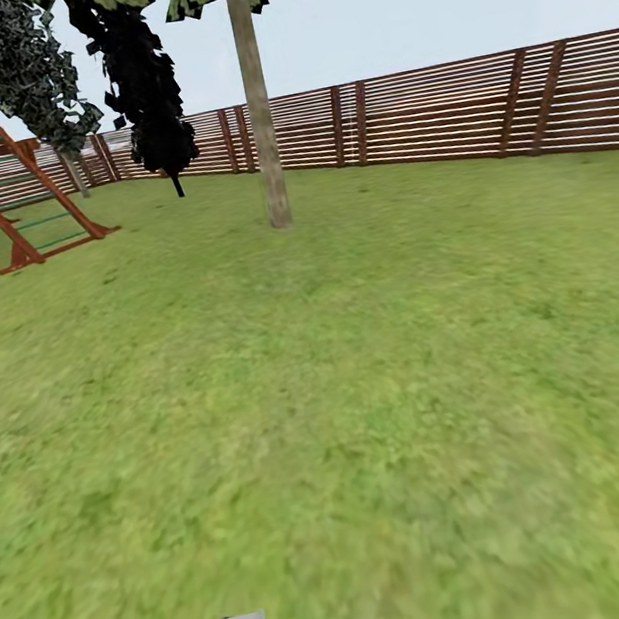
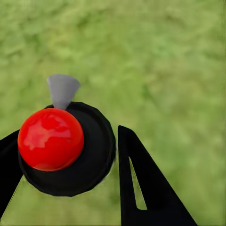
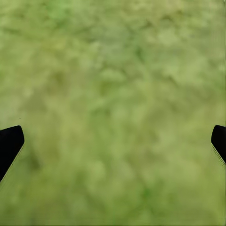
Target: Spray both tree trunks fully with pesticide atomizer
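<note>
Left end effector [image 2: 66,179] grips the atomizer [image 2: 66,146] (head view adds tree trunk [image 1: 258,105]).

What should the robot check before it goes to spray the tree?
1. Atomizer between the left gripper jaws: ok.
2. Firm grip: cannot tell.
3. Grey nozzle free of the fingers: ok.
4. Tree trunk in sight ahead: ok.
5. Close enough to spray it: not ok, lawn lies between.
6. Right gripper open, empty: ok.
</note>
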Available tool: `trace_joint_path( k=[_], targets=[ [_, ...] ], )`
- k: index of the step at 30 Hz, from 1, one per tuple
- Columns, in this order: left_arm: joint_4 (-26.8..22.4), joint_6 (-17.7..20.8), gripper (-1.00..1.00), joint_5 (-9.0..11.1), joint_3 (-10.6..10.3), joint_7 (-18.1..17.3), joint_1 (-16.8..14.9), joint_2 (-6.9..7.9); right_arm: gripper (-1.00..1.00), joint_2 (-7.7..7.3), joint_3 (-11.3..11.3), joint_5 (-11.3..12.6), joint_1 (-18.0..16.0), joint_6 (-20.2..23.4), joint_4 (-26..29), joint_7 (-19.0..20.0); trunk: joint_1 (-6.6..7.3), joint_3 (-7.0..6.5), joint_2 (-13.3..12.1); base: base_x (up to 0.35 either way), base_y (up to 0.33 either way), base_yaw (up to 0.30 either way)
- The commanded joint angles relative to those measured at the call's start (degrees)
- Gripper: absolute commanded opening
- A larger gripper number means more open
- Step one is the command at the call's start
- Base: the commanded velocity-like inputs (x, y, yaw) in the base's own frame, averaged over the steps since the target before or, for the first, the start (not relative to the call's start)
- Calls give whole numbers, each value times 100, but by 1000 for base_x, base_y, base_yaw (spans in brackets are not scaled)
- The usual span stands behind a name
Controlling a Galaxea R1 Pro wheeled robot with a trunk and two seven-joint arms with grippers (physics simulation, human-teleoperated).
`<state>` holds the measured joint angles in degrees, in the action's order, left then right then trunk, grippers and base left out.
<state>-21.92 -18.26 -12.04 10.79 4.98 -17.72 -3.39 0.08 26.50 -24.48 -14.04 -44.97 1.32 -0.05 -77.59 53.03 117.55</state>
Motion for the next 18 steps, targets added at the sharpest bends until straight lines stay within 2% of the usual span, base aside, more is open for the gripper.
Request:
trace_joint_path(
  k=[1,18],
  targets=[
    [4,-20,-100,-62,29,20,-4,-6,100,1,48,-48,-2,-12,0,4,-3,5,2,342,0,0],
    [4,-20,-100,-58,28,20,-4,-13,100,1,48,-48,-2,-12,0,1,-3,5,2,342,0,0]
  ],
)
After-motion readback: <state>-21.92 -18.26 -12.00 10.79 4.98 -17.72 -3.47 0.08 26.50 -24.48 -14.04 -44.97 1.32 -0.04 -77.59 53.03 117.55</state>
